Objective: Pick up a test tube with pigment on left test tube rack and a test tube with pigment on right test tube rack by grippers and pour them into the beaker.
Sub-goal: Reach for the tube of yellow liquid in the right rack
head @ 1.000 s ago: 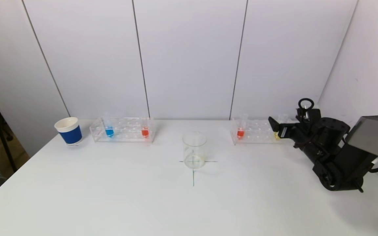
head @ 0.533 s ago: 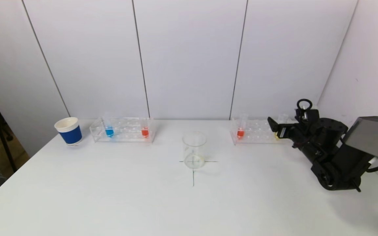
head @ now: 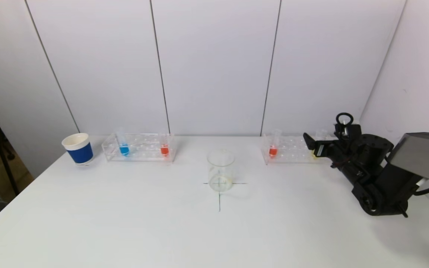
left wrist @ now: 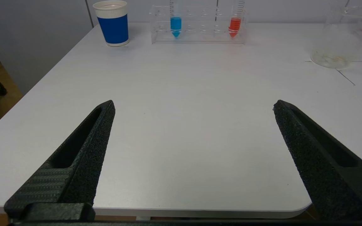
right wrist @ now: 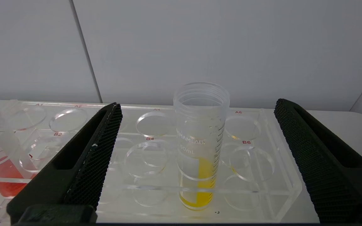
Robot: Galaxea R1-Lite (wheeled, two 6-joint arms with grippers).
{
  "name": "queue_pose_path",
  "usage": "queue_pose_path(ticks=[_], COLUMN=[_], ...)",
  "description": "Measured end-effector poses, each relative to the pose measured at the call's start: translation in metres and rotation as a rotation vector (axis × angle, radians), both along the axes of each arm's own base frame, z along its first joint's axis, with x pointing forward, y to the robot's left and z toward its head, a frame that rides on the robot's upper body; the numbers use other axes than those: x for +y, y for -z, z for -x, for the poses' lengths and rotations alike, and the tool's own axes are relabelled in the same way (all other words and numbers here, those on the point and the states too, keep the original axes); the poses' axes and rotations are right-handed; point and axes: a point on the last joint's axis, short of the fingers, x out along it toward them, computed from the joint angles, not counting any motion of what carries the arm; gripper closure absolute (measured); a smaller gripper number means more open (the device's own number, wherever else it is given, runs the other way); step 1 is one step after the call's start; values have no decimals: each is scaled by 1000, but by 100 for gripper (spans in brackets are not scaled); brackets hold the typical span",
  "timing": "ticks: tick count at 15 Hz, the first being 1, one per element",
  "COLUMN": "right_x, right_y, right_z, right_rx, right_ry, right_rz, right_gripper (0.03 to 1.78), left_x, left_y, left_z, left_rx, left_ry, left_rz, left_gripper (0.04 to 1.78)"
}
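In the head view the yellow tube [right wrist: 200, 147] is largely hidden behind the right gripper [head: 313, 143], and the left gripper [left wrist: 193, 106] is not seen there. Both jaws are spread wide, holding nothing. The yellow tube stands between the right jaws, apparently untouched, in the right rack [head: 291, 150]. The beaker [head: 220, 170] stands mid-desk [head: 162, 223].

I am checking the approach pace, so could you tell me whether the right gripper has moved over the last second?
Yes, slightly: the right gripper has crept toward the wall and the robot's left, further over the right rack, open around the yellow tube.
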Motion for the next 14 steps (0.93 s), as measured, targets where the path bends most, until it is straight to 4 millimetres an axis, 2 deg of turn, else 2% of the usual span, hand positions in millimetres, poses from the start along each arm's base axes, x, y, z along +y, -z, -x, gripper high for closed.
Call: queue_pose_path(ticks=[14], right_x=[0], right_y=[3], right_z=[-4], right_rx=[-3], right_ry=[7], right_rz=[0], right_gripper=[5], left_x=[0], left_y=[0], left_z=[0], left_rx=[0], left_ry=[0], left_rz=[0], left_gripper=[6])
